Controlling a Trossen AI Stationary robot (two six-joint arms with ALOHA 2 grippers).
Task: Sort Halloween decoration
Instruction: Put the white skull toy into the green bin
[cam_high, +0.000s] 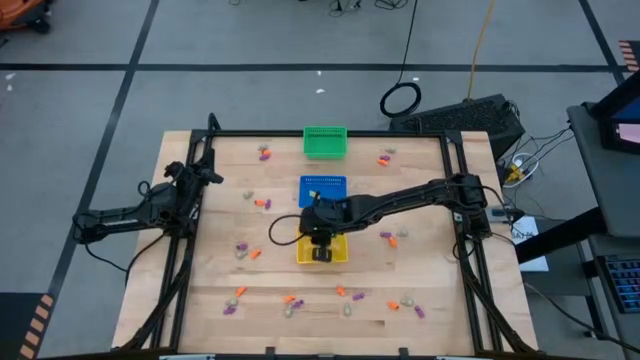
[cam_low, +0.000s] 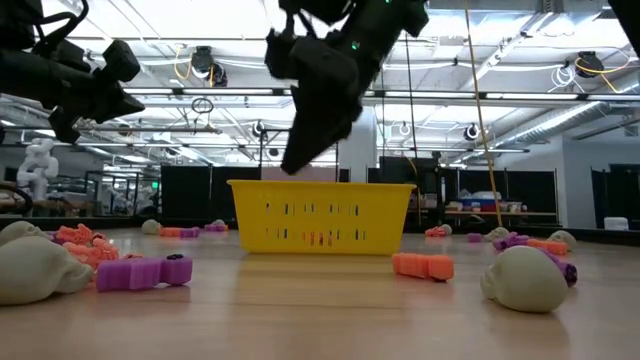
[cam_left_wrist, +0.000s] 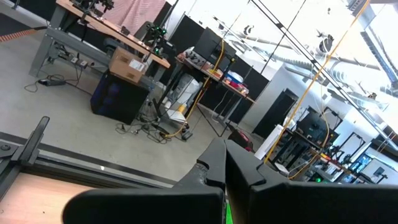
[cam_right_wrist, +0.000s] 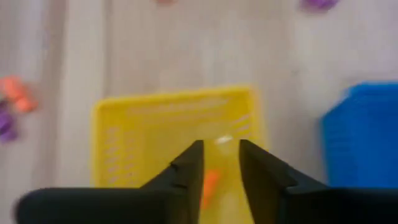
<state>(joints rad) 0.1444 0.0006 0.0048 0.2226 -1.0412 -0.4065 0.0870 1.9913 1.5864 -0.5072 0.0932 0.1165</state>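
Halloween decoration (cam_low: 422, 265) scattered around yellow basket (cam_high: 322, 250), right gripper (cam_right_wrist: 219, 163) above, fingers parted, empty

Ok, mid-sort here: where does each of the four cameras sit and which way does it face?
High: overhead, straight down on the table, both arms and the three baskets.
Low: tabletop height, level toward the yellow basket; arms enter from above.
Left wrist: on the raised left arm, facing the room past the left gripper.
Right wrist: looks down past the right gripper, fingers parted.
Shared: the yellow basket shows in high, low and right wrist.
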